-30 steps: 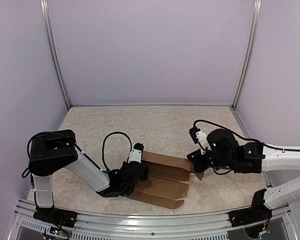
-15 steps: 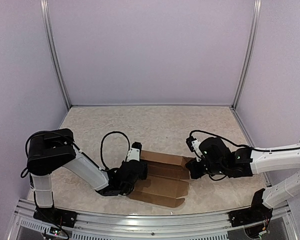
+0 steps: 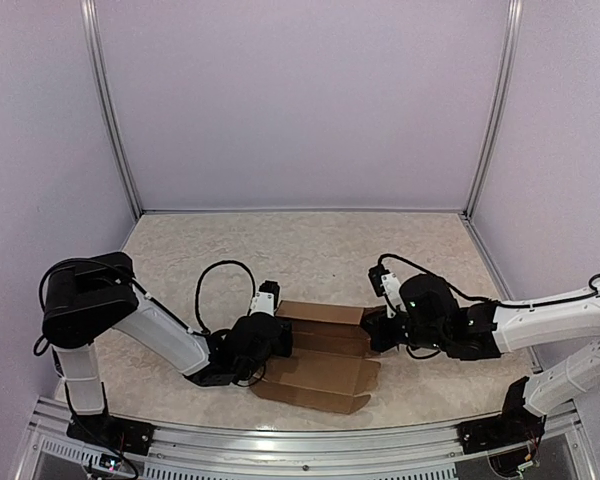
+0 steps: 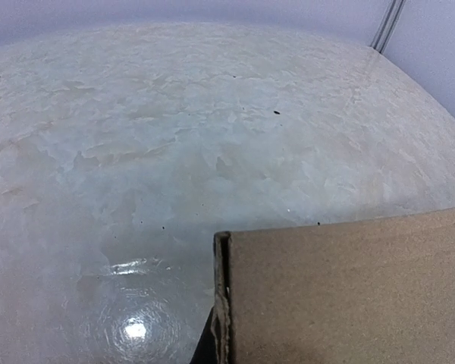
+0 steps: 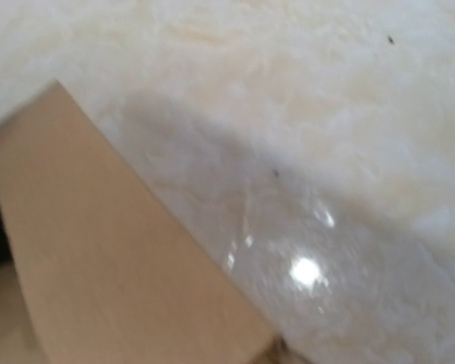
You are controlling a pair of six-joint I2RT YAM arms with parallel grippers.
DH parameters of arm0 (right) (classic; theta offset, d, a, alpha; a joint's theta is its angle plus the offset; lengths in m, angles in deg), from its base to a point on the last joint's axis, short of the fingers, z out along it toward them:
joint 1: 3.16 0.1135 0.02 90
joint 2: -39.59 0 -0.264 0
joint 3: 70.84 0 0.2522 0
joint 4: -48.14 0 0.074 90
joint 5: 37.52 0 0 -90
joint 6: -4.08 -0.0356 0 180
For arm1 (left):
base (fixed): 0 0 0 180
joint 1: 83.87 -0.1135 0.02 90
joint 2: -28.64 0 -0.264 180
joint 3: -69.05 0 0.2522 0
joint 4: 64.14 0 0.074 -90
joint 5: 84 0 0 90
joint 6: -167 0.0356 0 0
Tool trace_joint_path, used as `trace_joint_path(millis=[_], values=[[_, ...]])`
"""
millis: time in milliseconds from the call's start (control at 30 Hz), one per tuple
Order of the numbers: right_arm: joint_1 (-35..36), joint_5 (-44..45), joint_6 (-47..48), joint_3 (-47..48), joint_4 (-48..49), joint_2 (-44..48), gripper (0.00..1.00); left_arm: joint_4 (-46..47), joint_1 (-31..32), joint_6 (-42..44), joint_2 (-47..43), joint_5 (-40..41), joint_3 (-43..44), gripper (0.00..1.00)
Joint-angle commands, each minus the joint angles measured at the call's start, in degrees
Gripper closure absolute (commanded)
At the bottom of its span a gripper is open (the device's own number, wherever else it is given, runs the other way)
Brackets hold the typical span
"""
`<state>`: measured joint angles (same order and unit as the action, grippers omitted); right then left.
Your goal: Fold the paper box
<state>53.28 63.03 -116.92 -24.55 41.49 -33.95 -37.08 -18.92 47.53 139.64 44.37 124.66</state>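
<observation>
The paper box [image 3: 318, 372] is a brown cardboard sheet, partly folded, lying near the table's front between my two arms. My left gripper [image 3: 277, 338] is shut on its left edge. In the left wrist view that doubled edge [image 4: 221, 296] stands close up, with the brown panel [image 4: 349, 296] filling the lower right and the fingers hidden behind it. My right gripper [image 3: 372, 328] is shut on the box's right end, where a flap is turned up and over. The right wrist view is blurred and shows a tan panel [image 5: 98, 258] at lower left, with no fingers visible.
The pale marbled tabletop [image 3: 310, 250] stretches behind the box to the purple back wall. Metal frame posts [image 3: 110, 110] stand at both back corners. A rail [image 3: 280, 440] runs along the near edge between the arm bases.
My right arm has moved left and taken the box's right end with it, so the upper panel now looks shorter. My left arm has shifted slightly left, still gripping.
</observation>
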Motion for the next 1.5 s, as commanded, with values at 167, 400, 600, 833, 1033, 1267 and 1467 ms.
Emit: trace_joint_path(millis=[167,400,600,833,1033,1267,1467], values=[[-0.4,-1.2,0.5,-2.3,12.4,1.9,1.00,-6.6,-0.8,-6.5,-6.3,-8.3,1.7,1.00],[-0.4,-3.9,2.0,-2.0,18.7,1.9,1.00,-9.1,-1.4,-9.3,-8.8,-13.4,3.4,1.00],[-0.5,-5.6,3.0,0.2,19.4,1.0,1.00,-10.2,-1.3,-10.1,-9.6,-15.3,4.5,1.00],[-0.4,-5.6,5.3,1.0,13.8,5.2,1.00,-10.4,-2.0,-11.1,-10.0,-13.8,3.4,1.00],[-0.5,-5.8,5.9,0.4,8.2,9.6,1.00,-9.9,-2.9,-11.0,-10.2,-11.9,2.1,1.00],[-0.5,-10.0,8.4,-0.7,3.5,16.9,1.00,-9.3,-3.7,-9.9,-10.8,-10.5,1.0,1.00],[-0.5,-15.0,11.9,-1.6,-1.8,25.5,1.00,-7.9,-5.4,-9.9,-12.9,-11.7,-0.5,1.00]])
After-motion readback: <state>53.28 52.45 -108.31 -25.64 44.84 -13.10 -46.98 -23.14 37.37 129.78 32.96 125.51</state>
